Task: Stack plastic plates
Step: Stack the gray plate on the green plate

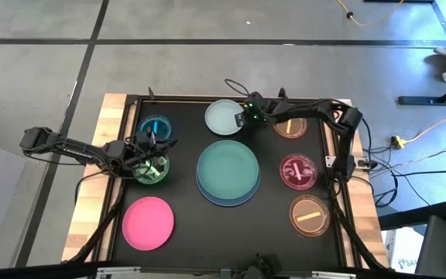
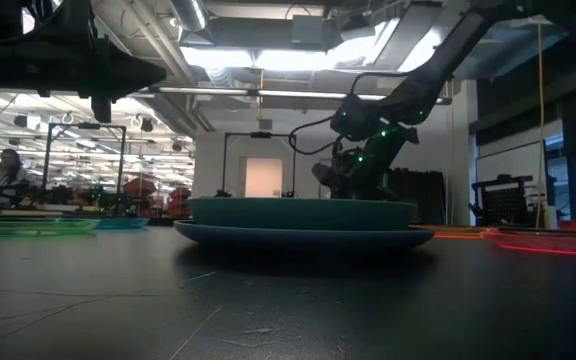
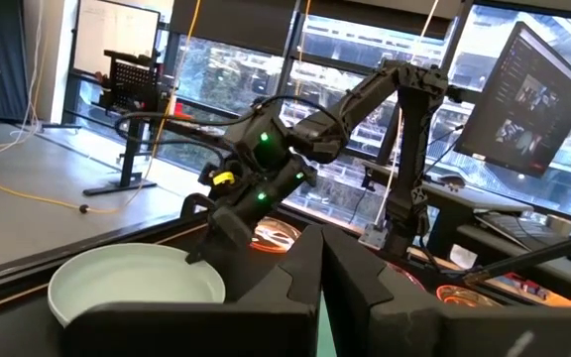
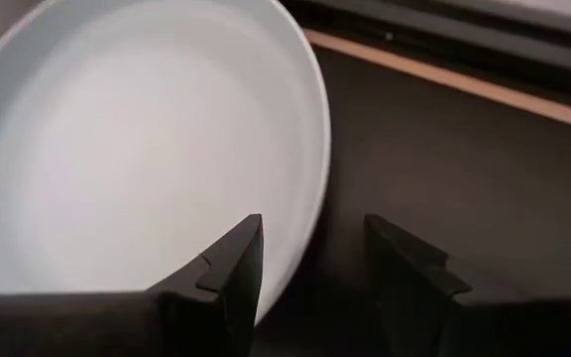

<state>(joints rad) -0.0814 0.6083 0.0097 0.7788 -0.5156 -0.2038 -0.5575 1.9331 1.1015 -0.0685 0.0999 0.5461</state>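
One pair is stacked: the teal plate sits on the light blue plate at mid-table. The pink plate, the pale plate and the small dishes lie apart, unstacked.

The right gripper straddles the pale plate's rim, fingers apart, one over the plate, one outside. The table's far edge is close; open mat lies toward the stack.

The left gripper hovers over the green dish, seemingly closed and empty.

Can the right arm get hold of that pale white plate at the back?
Probably yes. The right gripper is open, one finger over the pale plate and one outside its rim, with the rim between them.
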